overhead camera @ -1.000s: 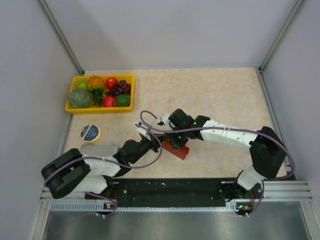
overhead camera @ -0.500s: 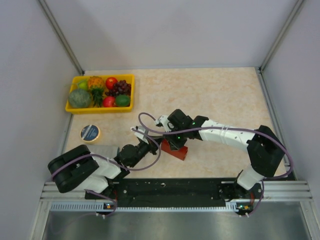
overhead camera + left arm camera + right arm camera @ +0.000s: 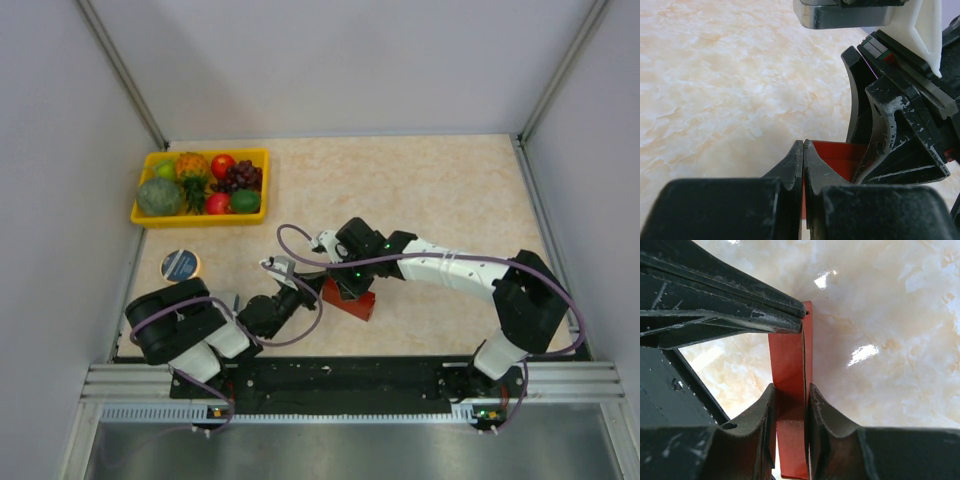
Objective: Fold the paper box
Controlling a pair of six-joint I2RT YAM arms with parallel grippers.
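Paper box [image 3: 790, 365], red, is clamped narrowly at its folded panel by the right fingers [image 3: 827, 420]; the left fingers [image 3: 790, 167], pressed together, pinch its far corner. Both wrists hide most of it from above, front-middle of the table [image 3: 430, 190]. A yellow fruit tray [image 3: 200, 217] and a round blue-topped tin [image 3: 180, 265] sit well apart at left

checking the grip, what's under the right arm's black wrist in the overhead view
The thin red cardboard paper box, only its near-right part showing. The wrist covers the rest, including where the right gripper and left gripper pinch it; the wrist views show those grips.
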